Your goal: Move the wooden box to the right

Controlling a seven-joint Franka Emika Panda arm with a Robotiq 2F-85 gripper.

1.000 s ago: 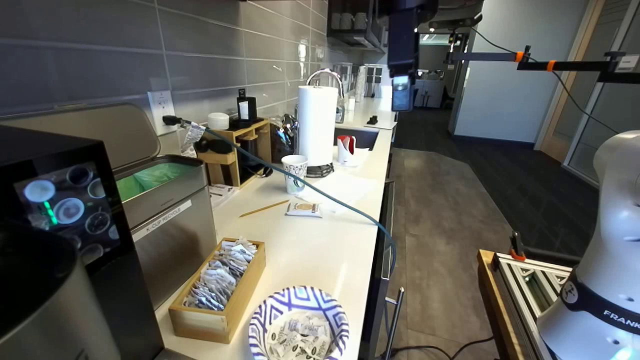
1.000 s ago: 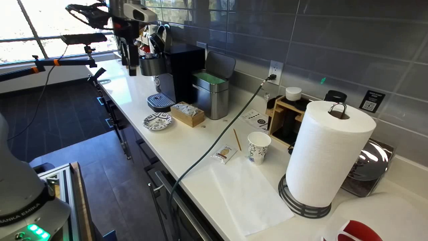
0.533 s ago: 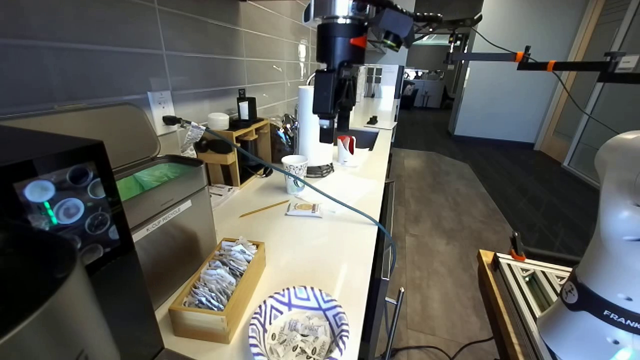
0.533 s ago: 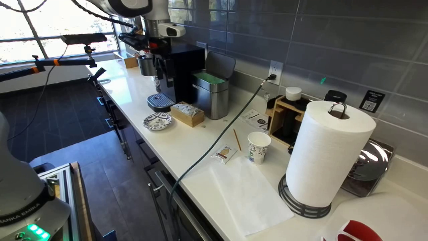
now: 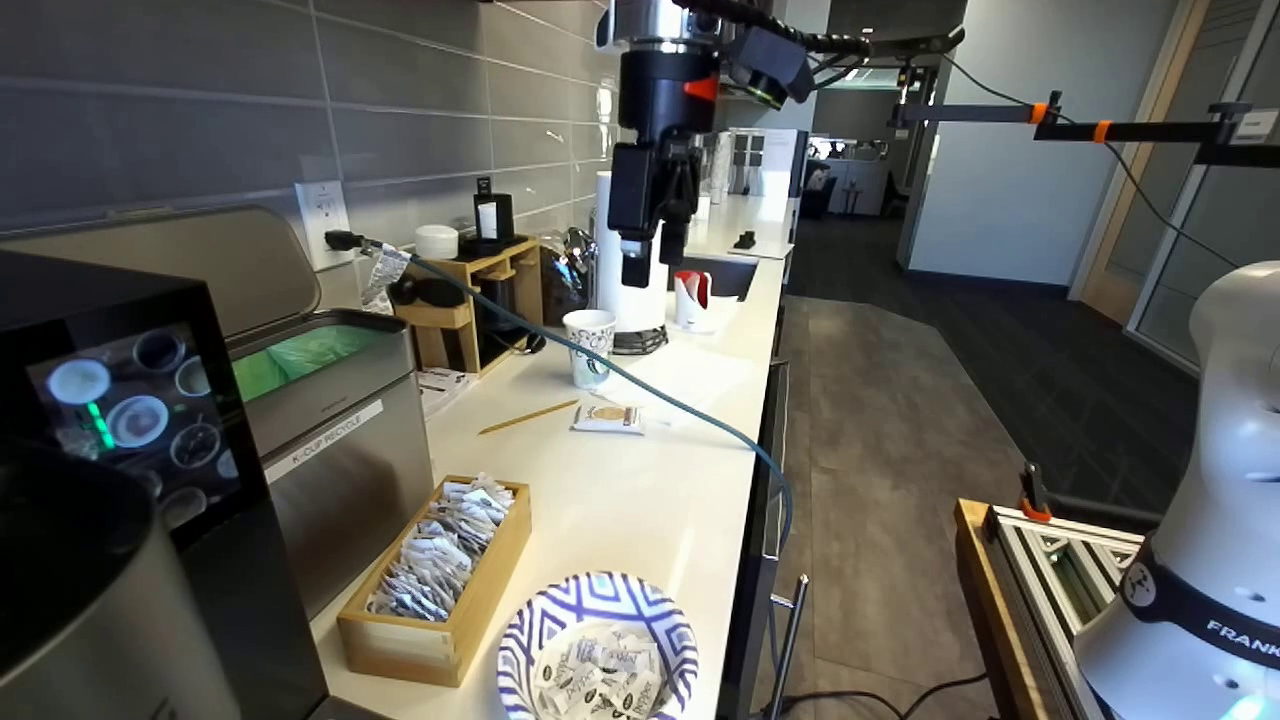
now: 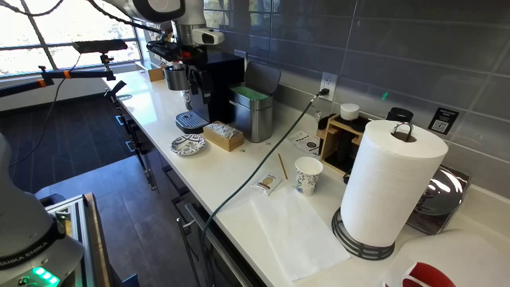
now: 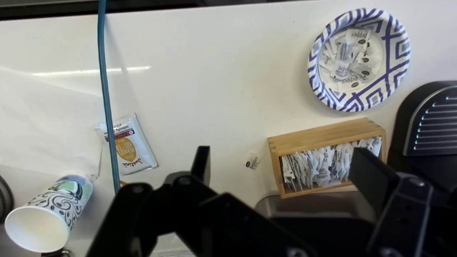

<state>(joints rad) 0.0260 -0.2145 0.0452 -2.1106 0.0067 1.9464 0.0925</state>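
The wooden box (image 5: pixel 400 645) is pale tan and full of white paper packets. It stands on the white counter in front of the metal bin, beside the patterned plate; it also shows in an exterior view (image 6: pixel 223 139). My gripper (image 5: pixel 654 255) hangs in the air well above the counter, pointing down; it also shows in an exterior view (image 6: pixel 200 95). In the wrist view, my gripper (image 7: pixel 282 150) is wide open with nothing between its fingers. The box (image 7: pixel 326 137) lies below, and the right finger (image 7: pixel 373 175) covers part of its right end.
The patterned plate (image 7: pixel 398 67) holds packets. A coffee machine (image 6: pixel 223 75) and a metal bin (image 6: pixel 255 123) stand behind the box. A blue cable (image 5: pixel 690 408) crosses the counter. A paper cup (image 6: pixel 308 175), snack packet (image 6: pixel 267 183) and paper towel roll (image 6: pixel 390 187) stand farther along.
My gripper has moved in over the counter towards the wall and come lower than a second ago, with only a small shift in the last half second. The box has not moved.
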